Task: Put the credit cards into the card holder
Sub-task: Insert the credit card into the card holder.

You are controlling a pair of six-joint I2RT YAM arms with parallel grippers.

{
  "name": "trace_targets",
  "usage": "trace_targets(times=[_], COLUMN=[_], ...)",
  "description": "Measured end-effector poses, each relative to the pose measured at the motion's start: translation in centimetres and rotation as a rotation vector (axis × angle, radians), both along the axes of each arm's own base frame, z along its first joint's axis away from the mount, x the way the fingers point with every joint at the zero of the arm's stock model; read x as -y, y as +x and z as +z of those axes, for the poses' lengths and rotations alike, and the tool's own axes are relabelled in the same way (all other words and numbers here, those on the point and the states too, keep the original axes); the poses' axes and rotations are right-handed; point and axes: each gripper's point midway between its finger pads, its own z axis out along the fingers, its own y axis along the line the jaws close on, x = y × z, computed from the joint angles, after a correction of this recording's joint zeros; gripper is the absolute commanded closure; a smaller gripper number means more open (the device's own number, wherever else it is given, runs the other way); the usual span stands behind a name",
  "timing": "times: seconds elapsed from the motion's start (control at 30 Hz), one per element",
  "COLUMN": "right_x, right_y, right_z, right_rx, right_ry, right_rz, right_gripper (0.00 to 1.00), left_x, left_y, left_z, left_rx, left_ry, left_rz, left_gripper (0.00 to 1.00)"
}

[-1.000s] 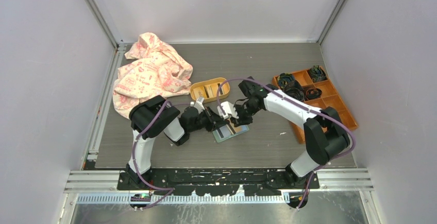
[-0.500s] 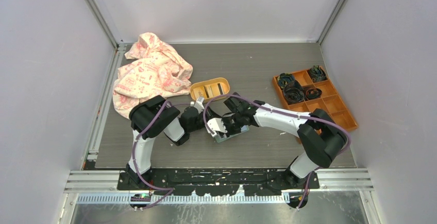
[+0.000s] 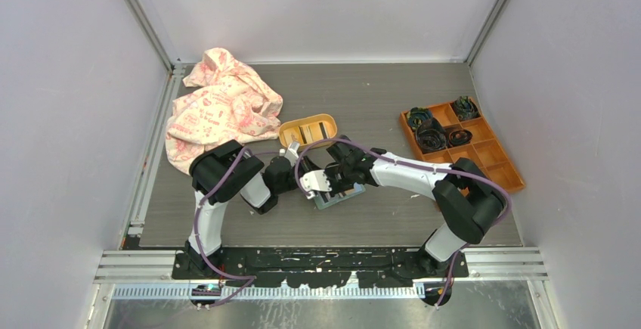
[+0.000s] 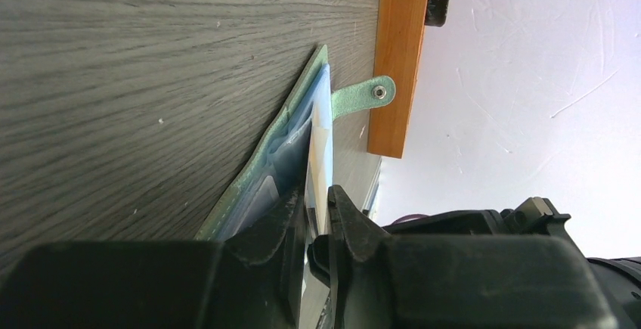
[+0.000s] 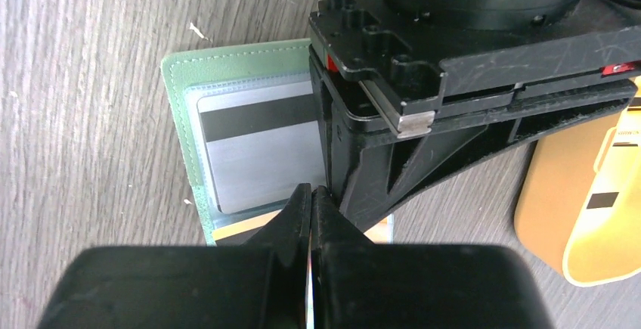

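Card holder [image 5: 175,117] sage-green, open, left gripper [image 4: 316,202] pinching its clear sleeves, right gripper [image 5: 310,197] pressed together

The surface [image 5: 91,79] is showing matt grey wood grain. The holder [image 5: 175,117] is looking like stitched, matt green leather, its sleeves [image 5: 193,98] shining as clear plastic over a smooth, satin card [image 5: 257,155]. The snap [image 4: 380,91] is gleaming like metal. The fingers [image 5: 291,219] are looking like matt black plastic.

Two robot arms are in view: one left arm [image 3: 227,178] and one right arm [image 3: 412,172]. There is one green card holder [image 5: 175,102] showing two cards: one silver striped card [image 5: 257,155] and one gold card [image 5: 238,229]. One yellow tray [image 3: 283,131] holds what look like two more cards [image 3: 306,133]. One orange box [image 3: 495,164] contains about four dark coils [image 3: 432,136]. There is one cloth [image 3: 219,110].
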Motion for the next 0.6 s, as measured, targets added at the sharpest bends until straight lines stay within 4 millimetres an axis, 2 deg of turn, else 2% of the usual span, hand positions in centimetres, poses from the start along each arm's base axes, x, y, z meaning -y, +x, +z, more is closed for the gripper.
trace_targets(times=[0.6], right_x=[3.1], right_y=[1.5], right_z=[-0.6], right_rx=[0.015], right_ry=[-0.078], right_rz=[-0.031], right_gripper=[0.99], left_x=[0.1], left_y=[0.0], left_z=[0.2], left_rx=[0.003], left_ry=[-0.006], left_rz=[-0.006], left_gripper=[0.78])
